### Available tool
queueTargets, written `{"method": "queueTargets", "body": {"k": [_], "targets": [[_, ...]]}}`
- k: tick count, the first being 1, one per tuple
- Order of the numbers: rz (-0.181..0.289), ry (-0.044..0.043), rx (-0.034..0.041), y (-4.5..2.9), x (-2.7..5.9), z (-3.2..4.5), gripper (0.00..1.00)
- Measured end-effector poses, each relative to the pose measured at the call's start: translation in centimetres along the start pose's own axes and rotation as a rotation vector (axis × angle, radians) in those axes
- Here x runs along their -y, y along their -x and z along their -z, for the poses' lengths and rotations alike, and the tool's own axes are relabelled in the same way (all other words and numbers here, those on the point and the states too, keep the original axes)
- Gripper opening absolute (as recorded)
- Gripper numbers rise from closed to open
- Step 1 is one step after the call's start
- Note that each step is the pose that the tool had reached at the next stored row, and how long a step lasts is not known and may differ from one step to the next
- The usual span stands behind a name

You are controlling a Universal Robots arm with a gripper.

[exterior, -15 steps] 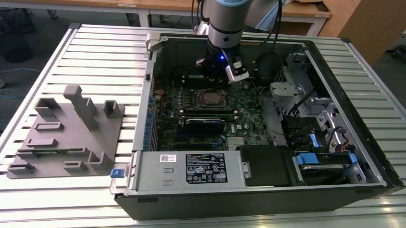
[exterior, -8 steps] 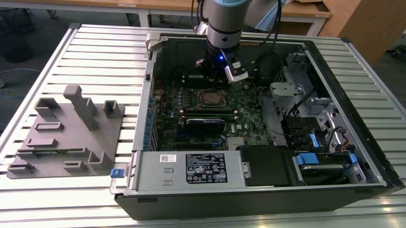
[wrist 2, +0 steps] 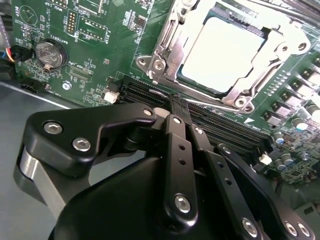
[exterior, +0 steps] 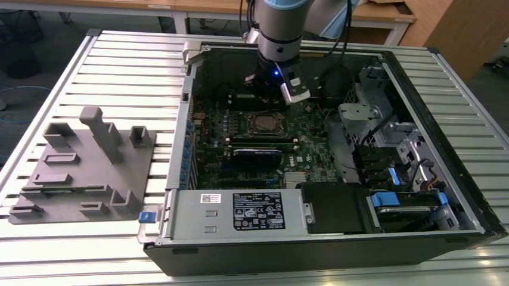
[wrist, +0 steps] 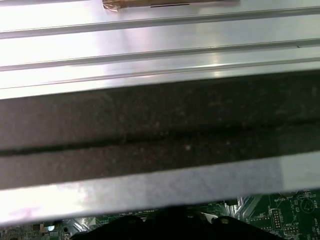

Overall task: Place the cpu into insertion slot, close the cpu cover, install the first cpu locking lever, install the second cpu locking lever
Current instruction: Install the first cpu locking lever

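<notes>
While it is hanging low over the green printed motherboard [wrist 2: 85, 80], the black two-fingered pincer [wrist 2: 176, 106] is pressing its fingers together, with nothing visibly between them; just beyond its tips the small square silvery-grey cpu [wrist 2: 225, 52] is sitting in the metal-rimmed square insertion slot [wrist 2: 155, 62]; the thin silvery frame-shaped cpu cover [wrist 2: 280, 50] is lying flat over the chip's edges; beneath the pincer, the open black computer case [exterior: 318, 250] is resting on the ribbed metal bench [exterior: 119, 65].
</notes>
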State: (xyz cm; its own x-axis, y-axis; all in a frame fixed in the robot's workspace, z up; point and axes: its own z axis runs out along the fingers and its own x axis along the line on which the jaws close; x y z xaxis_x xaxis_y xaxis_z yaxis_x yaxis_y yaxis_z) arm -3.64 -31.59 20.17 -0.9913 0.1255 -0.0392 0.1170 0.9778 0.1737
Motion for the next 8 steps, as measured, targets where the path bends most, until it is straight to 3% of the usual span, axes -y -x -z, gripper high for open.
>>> {"method": "queueTargets", "body": {"k": [8], "targets": [[0.002, 0.007, 0.0139, -0.18, 0.03, -0.05, 0.11]]}}
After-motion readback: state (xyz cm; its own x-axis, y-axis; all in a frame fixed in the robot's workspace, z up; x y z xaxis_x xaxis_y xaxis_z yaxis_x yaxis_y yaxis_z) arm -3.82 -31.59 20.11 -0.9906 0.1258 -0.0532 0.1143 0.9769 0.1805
